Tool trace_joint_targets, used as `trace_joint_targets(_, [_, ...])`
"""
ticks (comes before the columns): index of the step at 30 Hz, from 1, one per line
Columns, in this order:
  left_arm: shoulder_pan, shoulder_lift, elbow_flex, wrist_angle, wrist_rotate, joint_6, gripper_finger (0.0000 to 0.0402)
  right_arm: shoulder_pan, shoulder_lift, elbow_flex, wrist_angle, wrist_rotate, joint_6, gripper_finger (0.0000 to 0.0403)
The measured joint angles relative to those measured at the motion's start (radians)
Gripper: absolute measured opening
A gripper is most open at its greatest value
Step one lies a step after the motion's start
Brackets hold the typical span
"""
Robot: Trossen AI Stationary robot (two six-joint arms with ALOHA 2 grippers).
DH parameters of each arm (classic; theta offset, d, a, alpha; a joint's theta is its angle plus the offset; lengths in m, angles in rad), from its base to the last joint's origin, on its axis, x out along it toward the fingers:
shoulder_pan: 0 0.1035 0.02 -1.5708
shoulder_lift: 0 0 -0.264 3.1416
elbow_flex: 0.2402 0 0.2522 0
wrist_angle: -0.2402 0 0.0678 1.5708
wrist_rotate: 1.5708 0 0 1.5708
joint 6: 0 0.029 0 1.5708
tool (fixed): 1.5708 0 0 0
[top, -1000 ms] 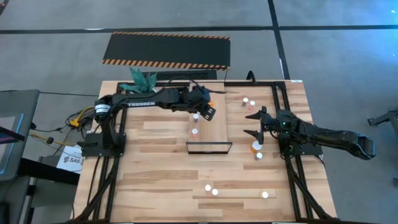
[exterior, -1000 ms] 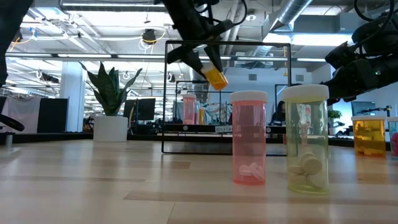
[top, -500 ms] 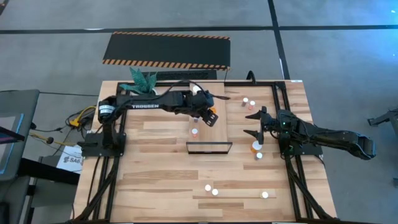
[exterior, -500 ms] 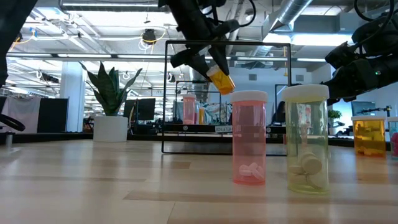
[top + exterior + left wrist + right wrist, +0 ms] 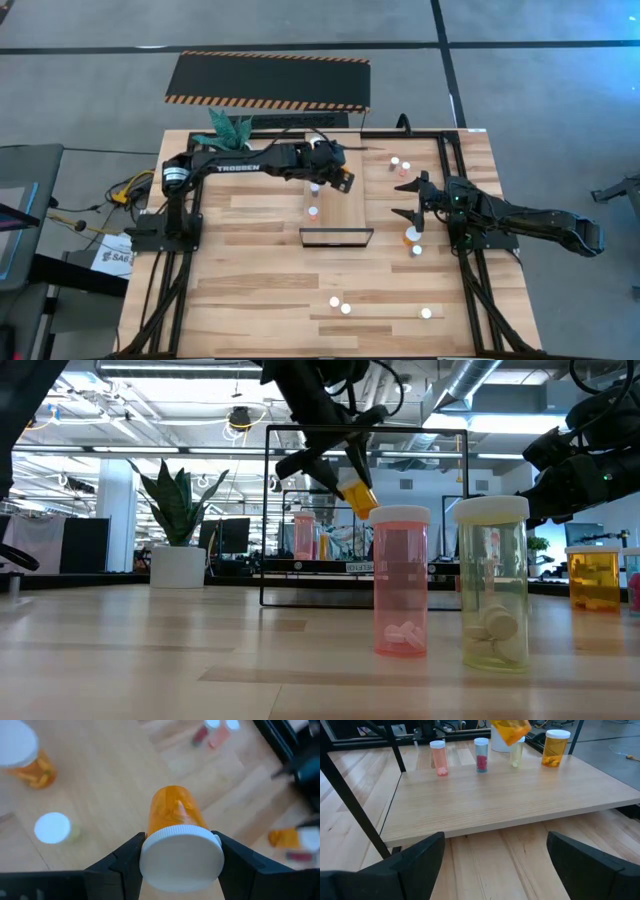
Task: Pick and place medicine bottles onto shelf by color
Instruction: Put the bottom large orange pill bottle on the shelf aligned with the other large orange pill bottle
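Observation:
My left gripper (image 5: 336, 178) hangs over the far half of the shelf (image 5: 350, 215), shut on an orange medicine bottle (image 5: 344, 182) with a white cap. On the shelf below stand another orange bottle (image 5: 26, 761), a yellowish one (image 5: 515, 753), a blue one (image 5: 481, 755) and a pink one (image 5: 438, 758), all upright on their bases. My right gripper (image 5: 411, 198) waits open at the shelf's right side, holding nothing. More bottles stand on the table: two at the far right (image 5: 399, 165), two by the right arm (image 5: 413, 240), and three near the front (image 5: 346, 308). My left gripper pinches the orange bottle by its white cap (image 5: 181, 857), one finger (image 5: 131, 857) on each side of the cap's rim. The fingers slant down from the table's left. The bottle is lifted clear of the shelf and tilted, its body (image 5: 174, 810) pointing down and away from the gripper.
A potted plant (image 5: 230, 128) stands at the table's far left, beyond the shelf. A black mat with striped orange edges (image 5: 268, 80) lies on the floor behind the table. The shelf's dark frame (image 5: 336, 237) stands at its near end. Black rails (image 5: 455, 170) run along the table's sides.
My left gripper has sunk a little toward the shelf with the orange bottle and has rolled at the wrist, so the bottle's tilt has changed. The bottle stays clear of the shelf. The grip has not changed.

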Motion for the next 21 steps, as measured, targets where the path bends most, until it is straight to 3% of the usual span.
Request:
trace_joint_targets(9, [0.045,0.0,0.0,-0.027,0.009,-0.203,0.0181,0.0,0.0,0.0,0.0,0.0,0.0,0.0374])
trace_joint_targets(21, [0.044,0.0,0.0,-0.026,-0.034,-0.242,0.0181,0.0,0.0,0.0,0.0,0.0,0.0,0.0374])
